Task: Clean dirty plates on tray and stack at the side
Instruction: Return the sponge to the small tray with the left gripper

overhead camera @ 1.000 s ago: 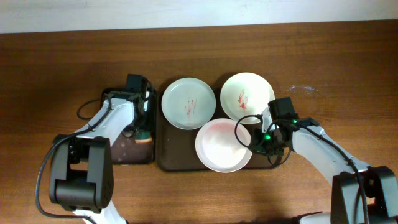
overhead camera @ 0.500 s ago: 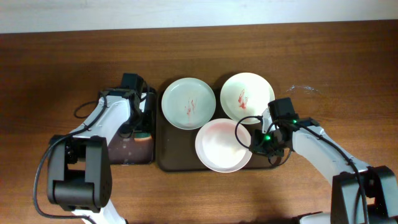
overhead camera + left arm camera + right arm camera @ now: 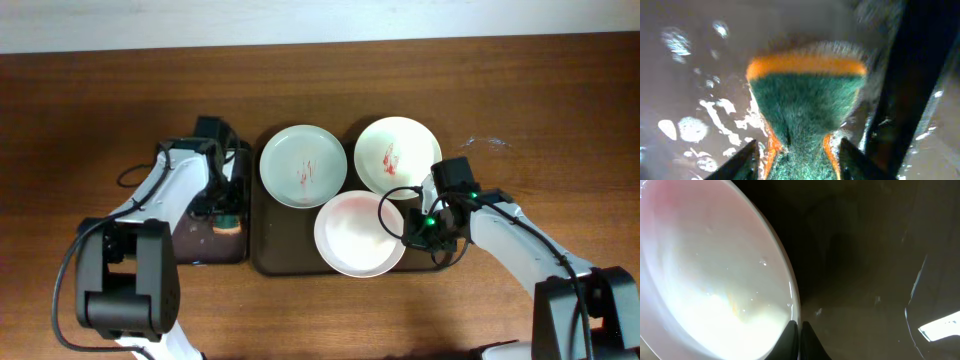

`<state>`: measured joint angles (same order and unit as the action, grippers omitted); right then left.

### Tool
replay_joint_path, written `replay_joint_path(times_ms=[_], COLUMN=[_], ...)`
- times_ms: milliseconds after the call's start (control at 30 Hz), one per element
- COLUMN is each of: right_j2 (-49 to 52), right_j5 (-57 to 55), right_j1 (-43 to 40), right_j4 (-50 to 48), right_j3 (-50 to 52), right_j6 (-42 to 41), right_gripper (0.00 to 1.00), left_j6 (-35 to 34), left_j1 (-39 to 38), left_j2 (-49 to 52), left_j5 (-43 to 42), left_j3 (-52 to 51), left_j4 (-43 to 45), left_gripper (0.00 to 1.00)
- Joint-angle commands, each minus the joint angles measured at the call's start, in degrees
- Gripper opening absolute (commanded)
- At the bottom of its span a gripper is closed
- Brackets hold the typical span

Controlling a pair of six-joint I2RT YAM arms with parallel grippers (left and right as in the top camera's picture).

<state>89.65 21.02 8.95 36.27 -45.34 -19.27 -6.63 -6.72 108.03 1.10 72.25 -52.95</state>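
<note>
On wood table (image 3: 100, 100) by white wall (image 3: 300, 20), 3 plates (image 3: 303, 166) are kept on tray (image 3: 285, 250), front plate (image 3: 350, 235) rim is pinched by right gripper (image 3: 799, 330), sponge (image 3: 805, 100) is squeezed by left gripper (image 3: 797, 150), nudged to front vs. before.

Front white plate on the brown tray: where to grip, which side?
Pinch the front white round plate at its right rim, coming from the right. It lies flat and shallow on the dark brown rectangular tray, the two red-smeared plates crowd its far side, and the right gripper is at that rim.

Glossy plate (image 3: 715, 280), fuzzy sponge (image 3: 807, 100), wood tbl (image 3: 90, 100).
</note>
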Motion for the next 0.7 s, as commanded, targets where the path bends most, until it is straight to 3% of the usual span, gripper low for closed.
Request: replay_joint_path(times_ms=[0,167,433,567,667], right_j2=[0.4,-1.9,-3.0,-2.9,-0.7], right_j5=[-0.5,-1.5,-5.4,-5.4,-5.4], right_j1=[0.4,0.4,0.5,0.5,0.5], right_j4=[-0.7,2.0,9.5,9.2,7.5], right_j3=[-0.8,-3.4,-7.1,-5.2,-4.4], right_j6=[0.6,2.3,2.3,2.3,2.3], right_gripper=[0.04,0.04,0.04,0.25,0.28], left_j6=[0.3,0.3,0.3,0.3,0.3], left_j1=[0.1,0.1,0.1,0.1,0.1], left_j2=[0.3,0.3,0.3,0.3,0.3], left_j5=[-0.6,-4.8,-4.8,-4.8,-4.8], left_j3=[4.8,5.4,5.4,5.4,5.4], left_j4=[-2.1,-3.5,-3.5,-3.5,-3.5], left_gripper=[0.65,0.75,0.77,0.77,0.77])
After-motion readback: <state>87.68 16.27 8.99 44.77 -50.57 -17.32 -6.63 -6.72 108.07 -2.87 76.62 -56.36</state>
